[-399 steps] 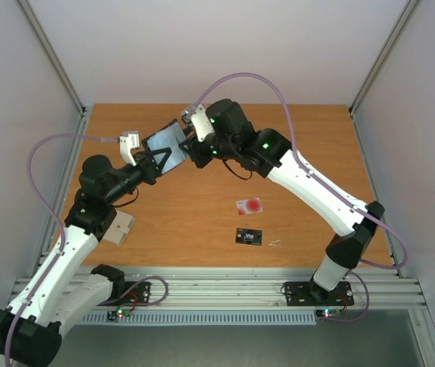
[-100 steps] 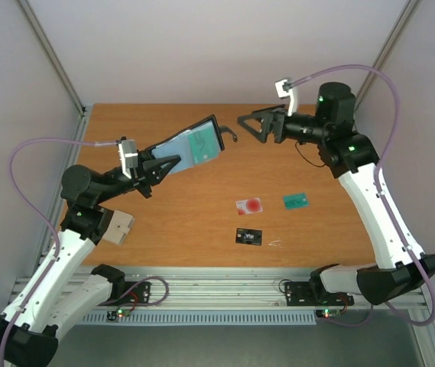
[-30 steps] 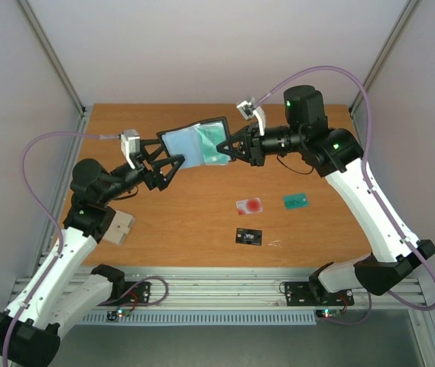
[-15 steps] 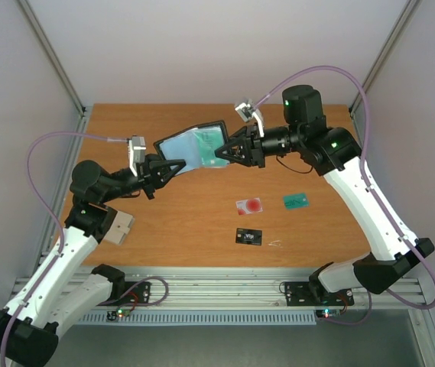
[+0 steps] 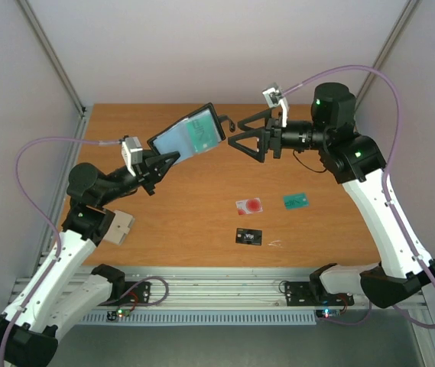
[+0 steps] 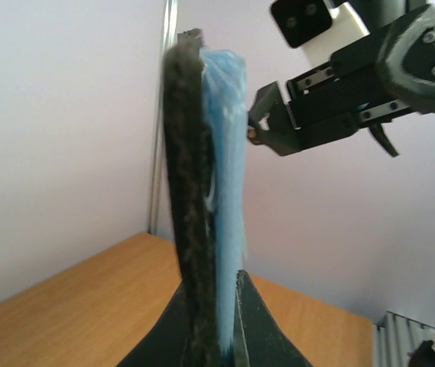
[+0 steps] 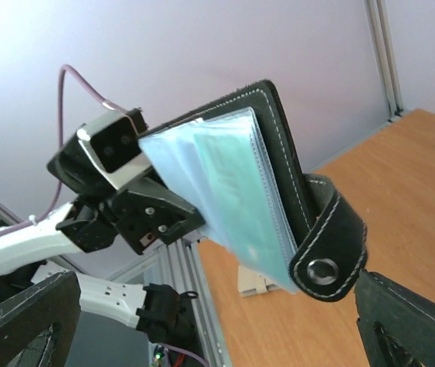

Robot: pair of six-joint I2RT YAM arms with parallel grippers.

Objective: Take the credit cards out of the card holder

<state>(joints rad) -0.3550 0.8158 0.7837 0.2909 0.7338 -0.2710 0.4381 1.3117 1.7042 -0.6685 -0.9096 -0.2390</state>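
The black card holder [image 5: 190,136] hangs open above the far left of the table, its pale blue sleeves facing up with a teal-green credit card [image 5: 200,131] inside. My left gripper [image 5: 170,159] is shut on its lower edge; in the left wrist view the card holder [image 6: 194,191] stands edge-on between the jaws of the left gripper [image 6: 213,321]. My right gripper [image 5: 236,136] is open just right of it, touching nothing. From the right wrist, the card holder [image 7: 278,153] and its snap strap [image 7: 324,267] sit ahead of the spread right gripper [image 7: 215,279]. Three credit cards lie on the table: whitish with a red spot [image 5: 249,205], teal [image 5: 297,200], black [image 5: 249,237].
A pale wooden block [image 5: 118,226] lies beside the left arm near the table's left edge. A thin bit of wire [image 5: 274,244] rests right of the black card. Enclosure walls close in the table, with an aluminium rail [image 5: 225,290] along the front.
The left gripper has shut on the card holder. The right gripper has opened, let go of it and drawn back to the right. The holder has shifted slightly left and tilted.
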